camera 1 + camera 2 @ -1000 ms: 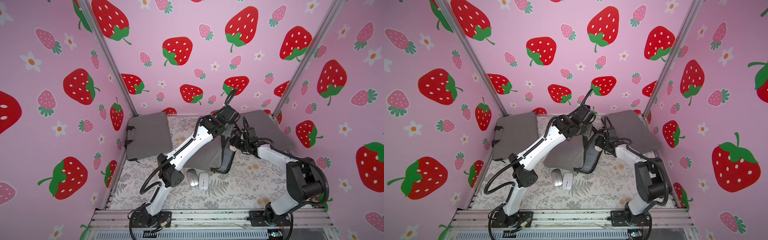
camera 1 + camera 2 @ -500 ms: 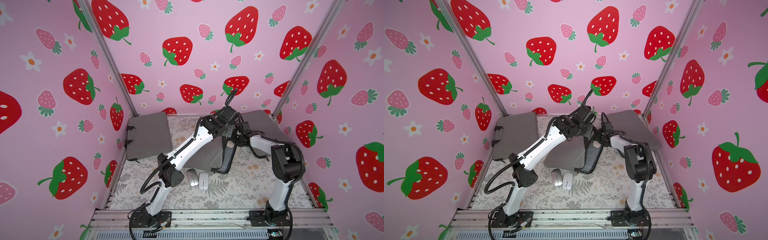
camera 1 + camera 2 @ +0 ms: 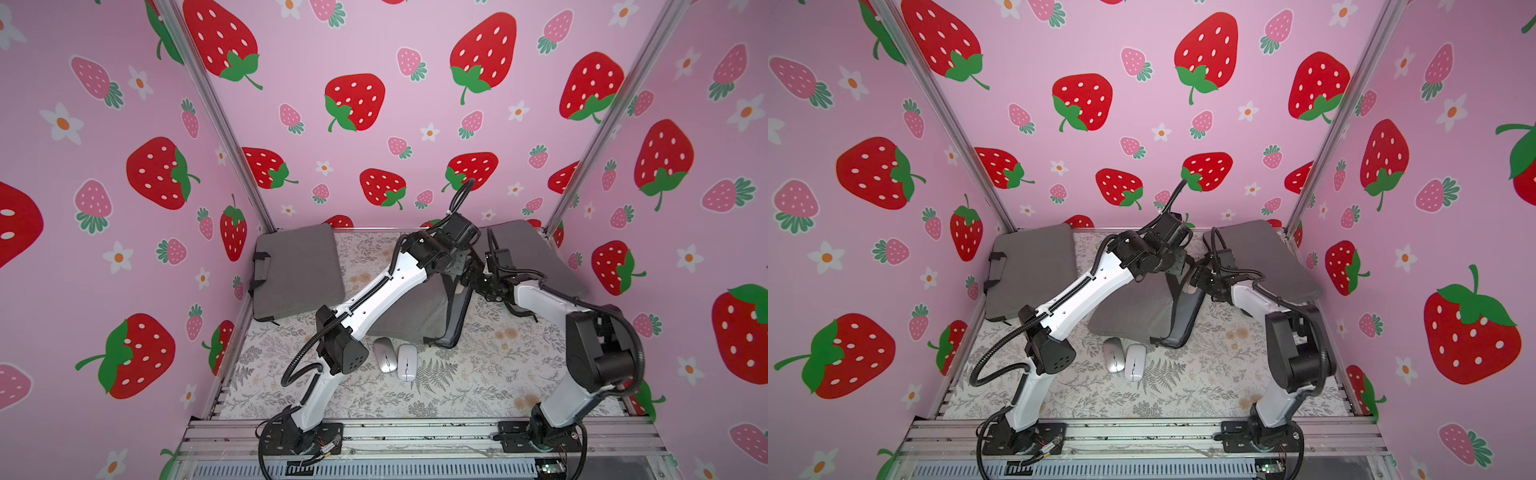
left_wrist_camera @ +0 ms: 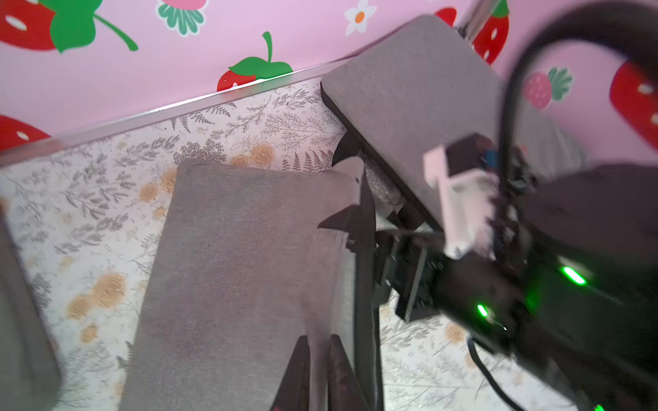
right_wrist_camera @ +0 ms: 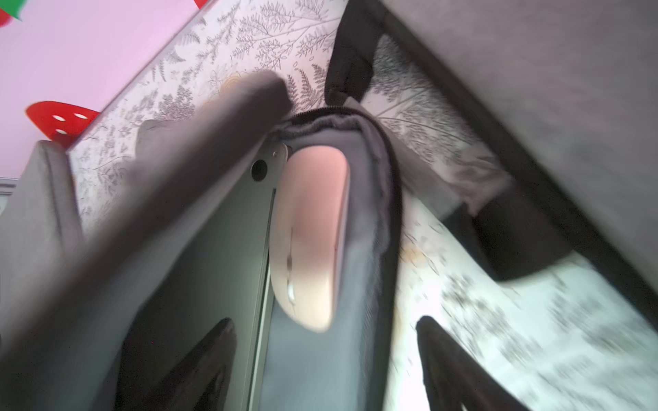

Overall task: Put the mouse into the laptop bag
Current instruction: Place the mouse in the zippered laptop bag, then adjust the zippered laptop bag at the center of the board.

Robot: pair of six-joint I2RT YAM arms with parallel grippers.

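In both top views, strawberry walls [image 3: 374, 50] are boxing the floral tabletop [image 3: 490, 374], which is lying bare near the front rail [image 3: 415, 432]. The laptop bag [image 3: 407, 307] is lying mid-table. In your left wrist view, the left claw [image 4: 318, 341] is pinching its flap. In your right wrist view, the right claw [image 5: 324, 320] is gaping, holding nothing; the pink mouse [image 5: 309, 231] is resting inside the bag's mouth, against a laptop [image 5: 213, 249].
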